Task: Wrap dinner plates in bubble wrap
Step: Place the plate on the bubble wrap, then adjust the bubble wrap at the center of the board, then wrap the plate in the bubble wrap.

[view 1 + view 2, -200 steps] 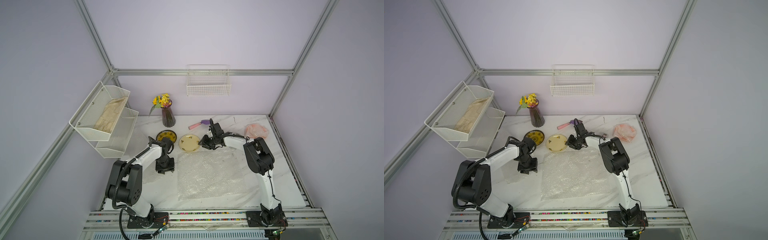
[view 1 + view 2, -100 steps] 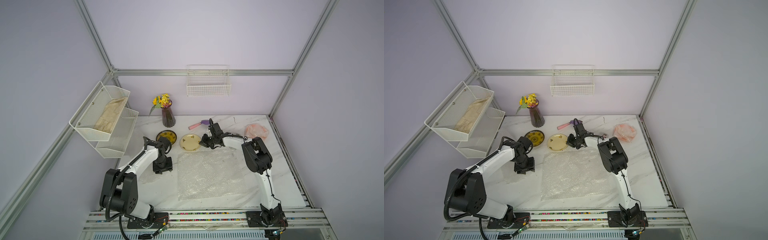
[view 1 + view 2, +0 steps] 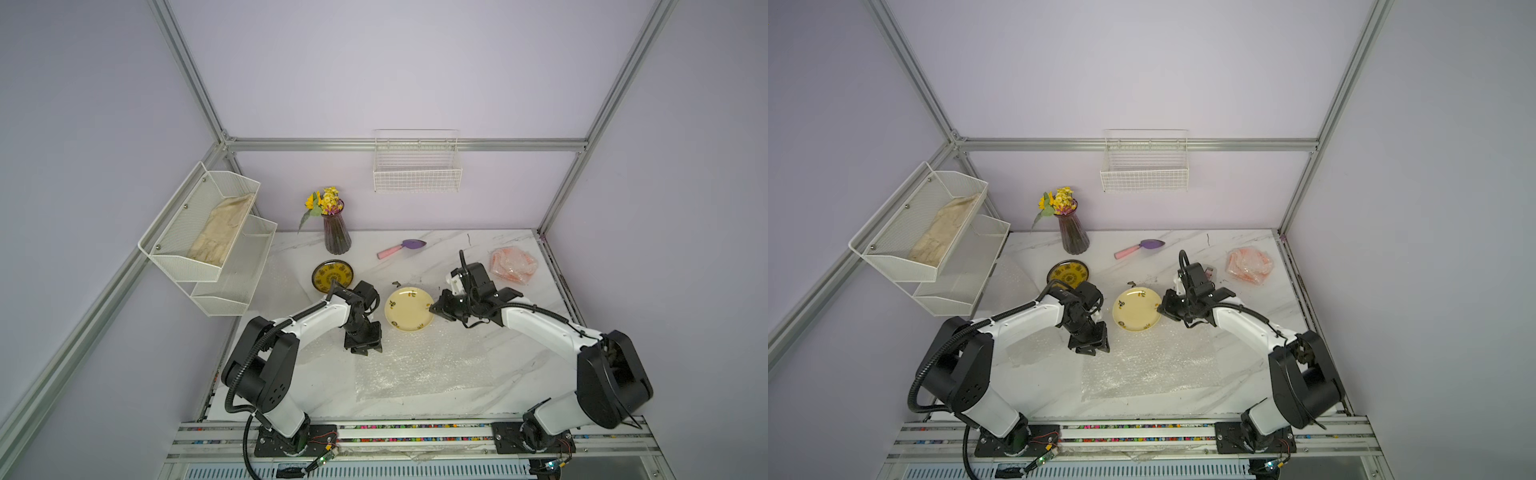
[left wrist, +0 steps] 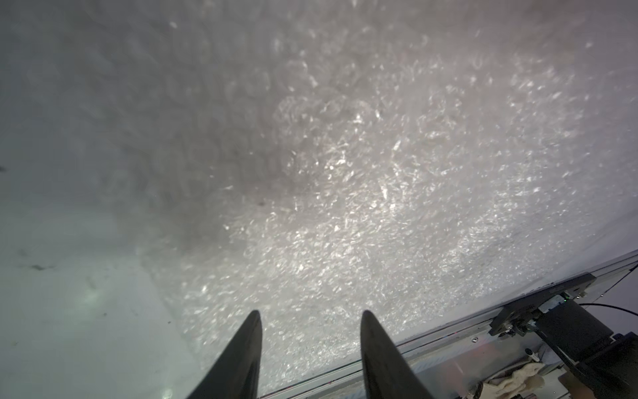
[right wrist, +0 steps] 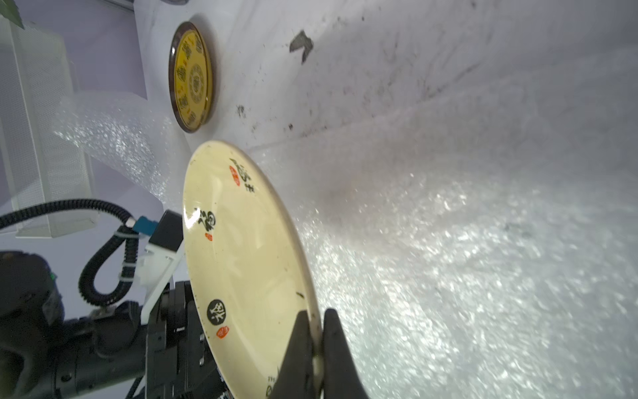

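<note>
Three plates are showing on the bench. Of these, the cream plate is sitting at centre frame in both top views, its lower edge overlapping the upper edge of the bubble wrap sheet. The right gripper is pinching the plate's rim, jaws closed tight with one finger above and one below. I cannot tell whether the plate is riding clear of the sheet or dragging on it.

The left gripper is hovering just left of the plate, over the sheet's upper left corner. Its jaws are standing partly apart and holding nothing.

Judgement: the cream plate is being brought onto the sheet.
- It should be going to the sheet's middle, leaving wrap on every side for folding.
- A rim pinch on glazed ware is risking a slip, so the plate wants keeping level and setting down before release.
- The left gripper would be serving best by steadying that corner.

The yellow patterned plate is lying bare to the upper left. The orange plate, at right, is appearing already bundled.

The marble table is carrying a flower vase and a pink-handled scoop toward the top. Lilac walls are enclosing it, bearing a wire basket and a mesh shelf holding a beige cloth.
</note>
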Tool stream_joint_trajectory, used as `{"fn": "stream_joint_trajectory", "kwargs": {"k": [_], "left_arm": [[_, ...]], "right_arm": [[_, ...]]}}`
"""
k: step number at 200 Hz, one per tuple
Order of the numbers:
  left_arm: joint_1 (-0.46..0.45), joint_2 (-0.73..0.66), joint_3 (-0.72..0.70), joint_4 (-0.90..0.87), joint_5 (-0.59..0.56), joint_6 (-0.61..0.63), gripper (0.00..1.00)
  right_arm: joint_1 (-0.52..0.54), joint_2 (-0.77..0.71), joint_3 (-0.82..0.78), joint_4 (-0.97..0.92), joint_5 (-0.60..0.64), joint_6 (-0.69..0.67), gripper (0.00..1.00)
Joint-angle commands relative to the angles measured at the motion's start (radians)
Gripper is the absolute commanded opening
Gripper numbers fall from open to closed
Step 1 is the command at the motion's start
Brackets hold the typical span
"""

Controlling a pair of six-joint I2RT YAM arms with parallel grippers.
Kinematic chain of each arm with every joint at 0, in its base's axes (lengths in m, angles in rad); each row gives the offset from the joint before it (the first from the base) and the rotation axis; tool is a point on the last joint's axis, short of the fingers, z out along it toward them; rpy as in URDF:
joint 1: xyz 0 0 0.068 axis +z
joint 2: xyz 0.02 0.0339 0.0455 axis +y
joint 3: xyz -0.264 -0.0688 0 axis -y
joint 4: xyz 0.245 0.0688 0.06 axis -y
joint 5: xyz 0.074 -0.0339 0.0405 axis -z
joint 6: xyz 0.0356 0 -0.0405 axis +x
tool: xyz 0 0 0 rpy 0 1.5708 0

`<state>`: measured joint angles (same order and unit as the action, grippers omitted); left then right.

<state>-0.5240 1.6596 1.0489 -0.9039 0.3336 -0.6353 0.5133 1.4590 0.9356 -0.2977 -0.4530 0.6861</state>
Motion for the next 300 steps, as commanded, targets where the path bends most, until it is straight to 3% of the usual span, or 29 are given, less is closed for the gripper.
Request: {"fn": "stream_joint_trajectory", "kwargs": {"k": [1, 56, 96, 104, 126, 145, 167, 191, 206, 222, 249, 271, 300], "left_arm": [[-0.004, 0.017, 0.056, 0.028, 0.0, -0.027, 0.45], [-0.002, 0.08, 0.028, 0.022, -0.048, -0.003, 0.44], [0.007, 0.108, 0.042, -0.003, -0.083, 0.026, 0.44], [0.011, 0.111, 0.049, -0.014, -0.099, 0.034, 0.44], [0.029, 0.12, 0.077, -0.052, -0.159, 0.062, 0.44], [0.049, 0.129, 0.105, -0.079, -0.185, 0.087, 0.44], [0.059, 0.122, 0.158, -0.119, -0.198, 0.112, 0.45], [0.056, 0.067, 0.192, -0.13, -0.135, 0.111, 0.45], [0.049, 0.025, 0.185, -0.131, -0.082, 0.099, 0.45], [0.037, -0.018, 0.14, -0.13, -0.028, 0.07, 0.42], [0.013, -0.103, 0.007, -0.106, -0.016, 0.009, 0.41], [0.013, -0.15, -0.112, -0.058, -0.01, -0.039, 0.39], [0.013, -0.159, -0.195, -0.026, -0.033, -0.078, 0.38]], "right_arm": [[0.014, -0.052, -0.098, -0.038, -0.002, -0.014, 0.01], [0.031, -0.023, -0.21, 0.102, -0.009, -0.003, 0.01], [0.031, 0.034, -0.212, 0.089, 0.009, -0.039, 0.05], [0.031, 0.035, -0.202, 0.048, 0.021, -0.055, 0.09], [0.031, -0.017, -0.155, -0.102, 0.113, -0.101, 0.33], [0.031, -0.06, -0.105, -0.203, 0.173, -0.154, 0.36], [0.035, -0.081, -0.063, -0.245, 0.115, -0.302, 0.36], [0.097, -0.122, -0.041, -0.307, 0.034, -0.564, 0.36], [0.183, -0.134, -0.025, -0.355, 0.097, -0.72, 0.38], [0.259, -0.143, 0.003, -0.396, 0.077, -0.892, 0.38], [0.462, -0.134, 0.027, -0.51, 0.228, -1.143, 0.39], [0.569, -0.122, -0.017, -0.56, 0.331, -1.238, 0.39], [0.637, -0.096, -0.071, -0.564, 0.417, -1.244, 0.4]]}}
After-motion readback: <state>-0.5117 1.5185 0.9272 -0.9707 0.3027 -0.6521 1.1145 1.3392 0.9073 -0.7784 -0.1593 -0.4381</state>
